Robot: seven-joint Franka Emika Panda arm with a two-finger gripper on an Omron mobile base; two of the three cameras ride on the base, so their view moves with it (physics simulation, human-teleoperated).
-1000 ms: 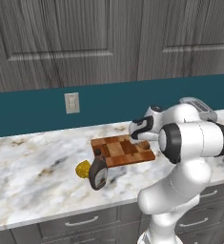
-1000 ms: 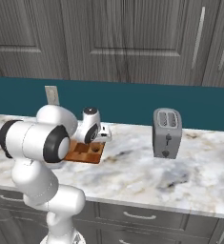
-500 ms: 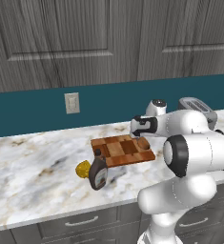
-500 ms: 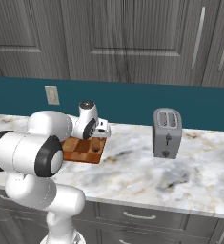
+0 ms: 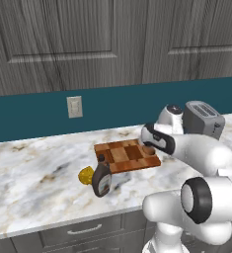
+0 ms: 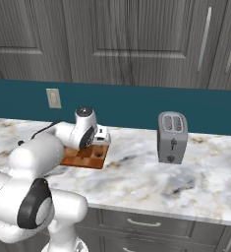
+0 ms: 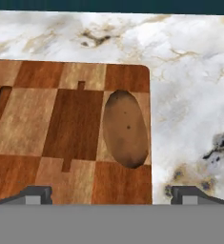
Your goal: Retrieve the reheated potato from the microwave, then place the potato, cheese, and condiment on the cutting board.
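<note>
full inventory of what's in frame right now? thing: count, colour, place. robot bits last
cutting board: 1, light and reddish-brown blocks, on the counter middle.
potato: 1, tan-brown, lying on the board near its right edge in the hand view.
cheese: 1, yellow, on the counter off the board's front left corner.
bottle: 1, dark with pale label, beside the cheese, standing just in front of the board's front left corner.
toaster: 1, grey, on the counter right of the board.
wall outlet: 1, pale, on the teal backsplash.
counter: 1, white marble with brown veins.
cabinets: grey wood grain, above the backsplash.
drawers: grey, under the counter.
end effector: 1, dark tips, open, over the board, holding nothing.
</note>
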